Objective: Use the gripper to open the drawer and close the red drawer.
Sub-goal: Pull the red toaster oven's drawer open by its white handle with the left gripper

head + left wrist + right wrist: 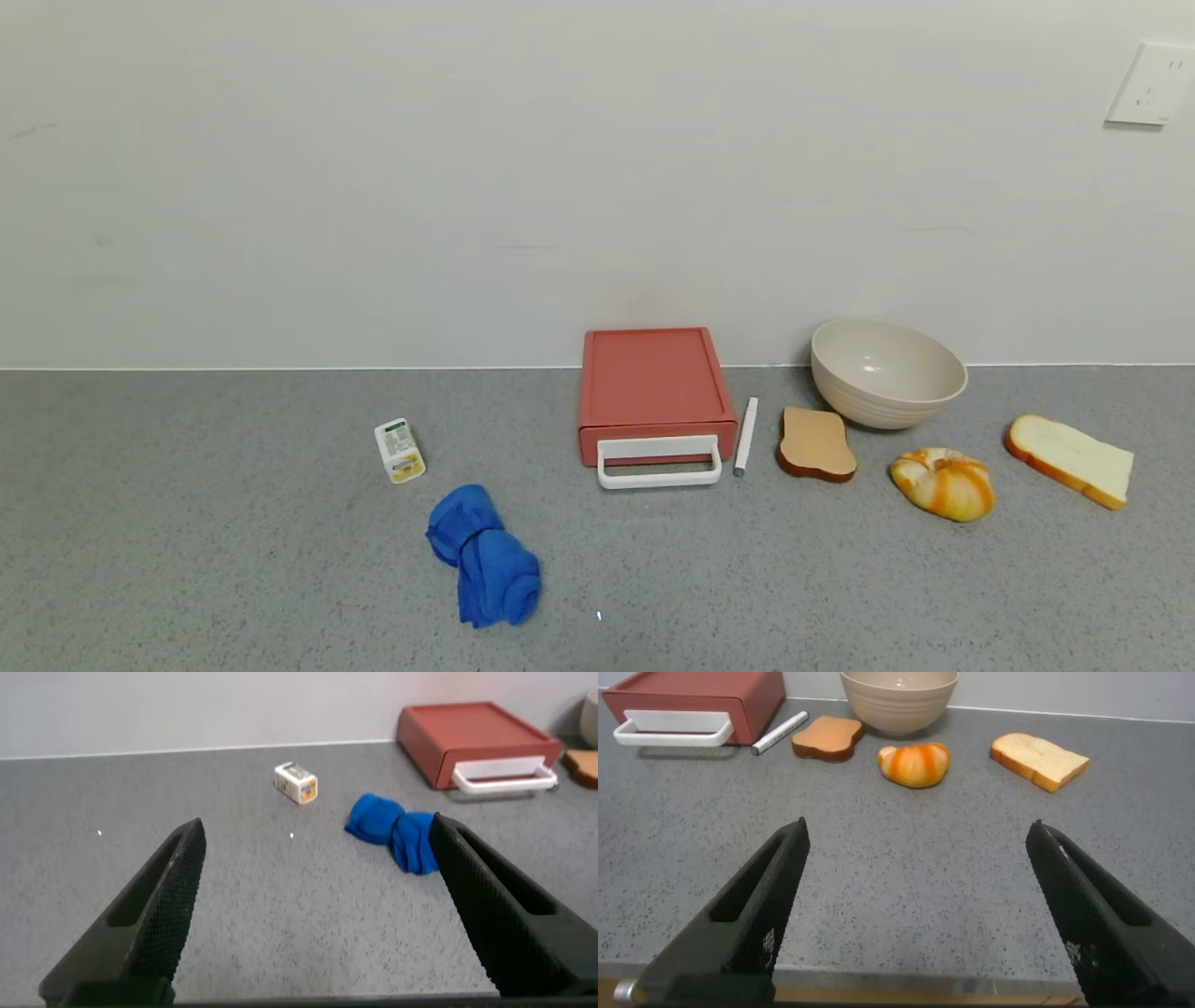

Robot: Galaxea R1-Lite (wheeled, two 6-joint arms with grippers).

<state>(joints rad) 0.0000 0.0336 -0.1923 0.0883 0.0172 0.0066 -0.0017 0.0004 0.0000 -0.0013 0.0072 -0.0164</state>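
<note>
Head view, drawer: the red drawer (653, 392) is sitting on the grey desk (233, 560) against the wall, between the small carton (400, 451) and the bowl (887, 371). Its tray is looking fully pushed in, and the white handle (659, 462) is pointing toward the robot.
Head view, progress: nothing of the task is showing as done. I judge that the opening is not yet begun, and the closing is coming after it.
Head view, hidden: no arm and no hand is appearing here, so this view is not telling how near they are to the handle.
Left wrist view, hand: the left hand (318, 910) is hanging well above bare desk with its fingers spread wide and holding nothing. The blue cloth (392, 833) is lying beyond it and the drawer is farther off, well apart from the fingers.
Left wrist view, hidden: the frame edge is cutting off the fingers' bases.
Right wrist view, hand: the right hand (920, 910) is also spread wide and empty. The drawer is well apart from it, with the white pen (780, 733) beside the drawer, then the brown toast (827, 738), the bun (914, 764) and the white bread slice (1038, 759).
Right wrist view, hidden: the frame edge is cutting off the far left side of the drawer. I cannot tell which hand is going to work.
</note>
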